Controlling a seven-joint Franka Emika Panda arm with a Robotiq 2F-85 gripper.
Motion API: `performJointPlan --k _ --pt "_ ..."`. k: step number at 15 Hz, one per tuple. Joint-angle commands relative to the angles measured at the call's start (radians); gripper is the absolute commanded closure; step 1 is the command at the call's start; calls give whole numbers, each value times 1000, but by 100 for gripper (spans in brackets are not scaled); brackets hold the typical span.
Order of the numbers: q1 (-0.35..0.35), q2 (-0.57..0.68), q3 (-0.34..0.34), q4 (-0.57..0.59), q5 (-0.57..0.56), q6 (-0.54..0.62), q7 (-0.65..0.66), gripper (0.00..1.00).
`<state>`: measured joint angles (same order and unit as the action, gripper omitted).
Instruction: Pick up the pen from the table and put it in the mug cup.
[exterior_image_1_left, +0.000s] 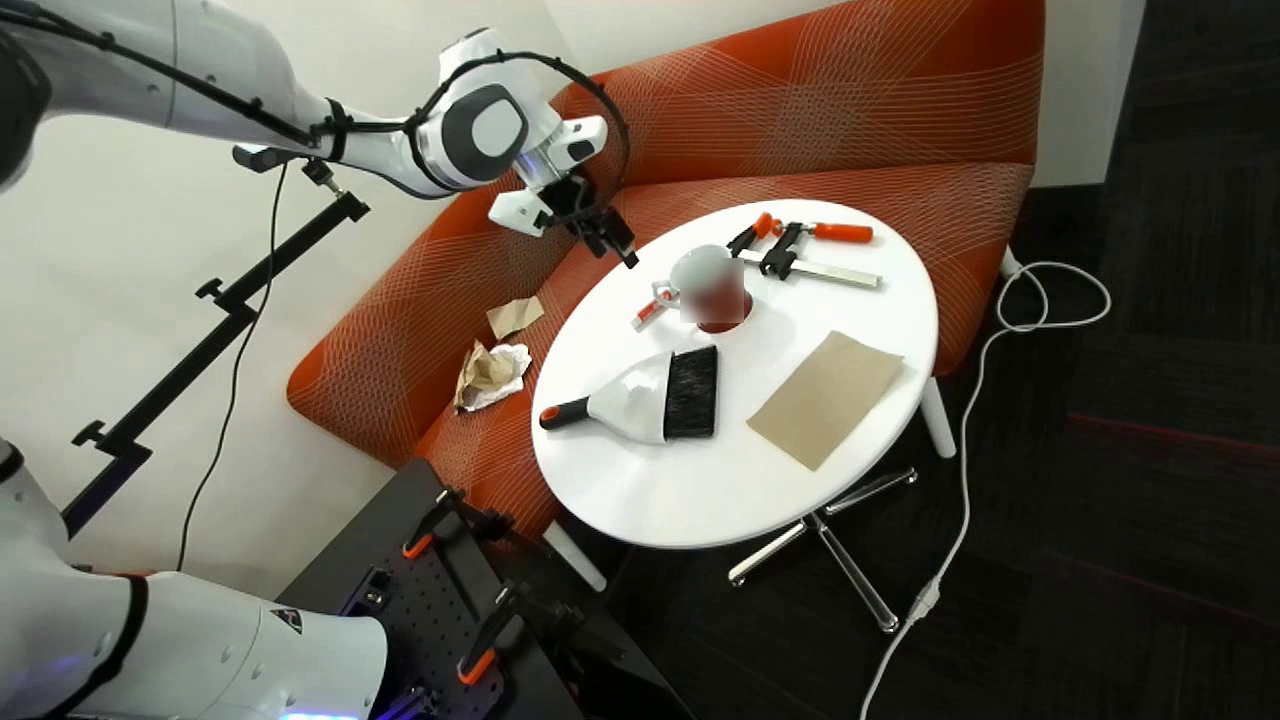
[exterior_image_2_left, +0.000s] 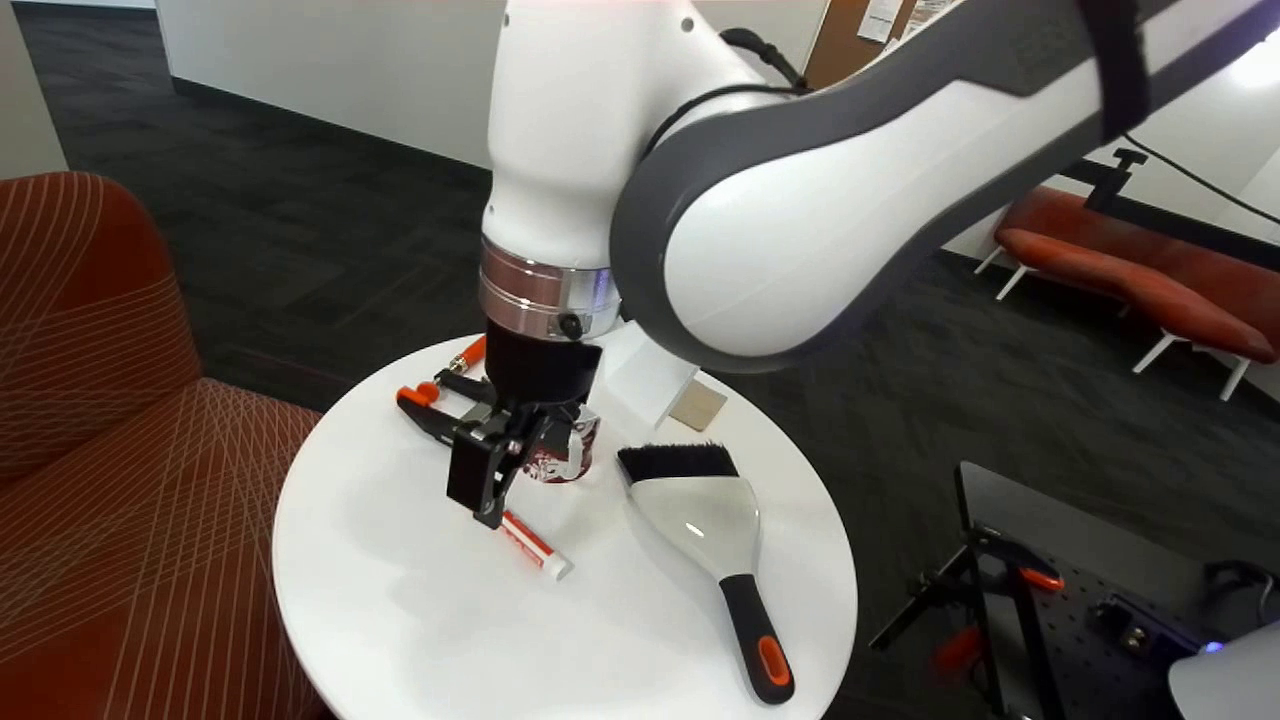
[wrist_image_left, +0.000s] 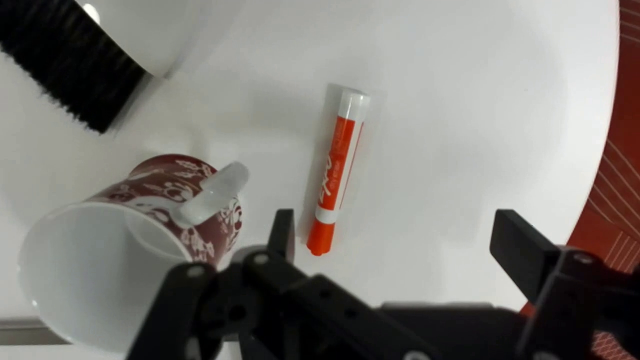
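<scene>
The pen, a marker with an orange-red and white barrel, lies on the white round table (exterior_image_1_left: 640, 490). It shows in the wrist view (wrist_image_left: 340, 165) and in both exterior views (exterior_image_1_left: 652, 311) (exterior_image_2_left: 531, 544), partly hidden in each exterior view. The reddish-brown mug cup (wrist_image_left: 167, 192) stands upright beside it, with its handle towards the pen; it also shows in both exterior views (exterior_image_1_left: 700, 270) (exterior_image_2_left: 567, 455). My gripper (wrist_image_left: 400, 240) is open and empty, above the table. In the wrist view the pen's orange cap end appears between the fingers, close to the left one.
A dustpan with a black brush (exterior_image_1_left: 640, 400) lies near the mug. Orange-handled clamps (exterior_image_1_left: 790, 250) lie behind the mug. A tan rectangular pad (exterior_image_1_left: 828, 398) lies on the table. A red sofa (exterior_image_1_left: 820, 110) borders the table, with crumpled paper (exterior_image_1_left: 492, 375) on its seat.
</scene>
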<state>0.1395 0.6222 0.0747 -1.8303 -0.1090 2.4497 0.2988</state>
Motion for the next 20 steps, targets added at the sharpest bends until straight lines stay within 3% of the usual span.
performJointPlan --k 1,11,20 --pt "25 81 -25 106 21 -37 -30 0" --pt "15 229 -33 255 56 -95 -39 0" --pt "-2 276 -28 302 100 -103 -57 0"
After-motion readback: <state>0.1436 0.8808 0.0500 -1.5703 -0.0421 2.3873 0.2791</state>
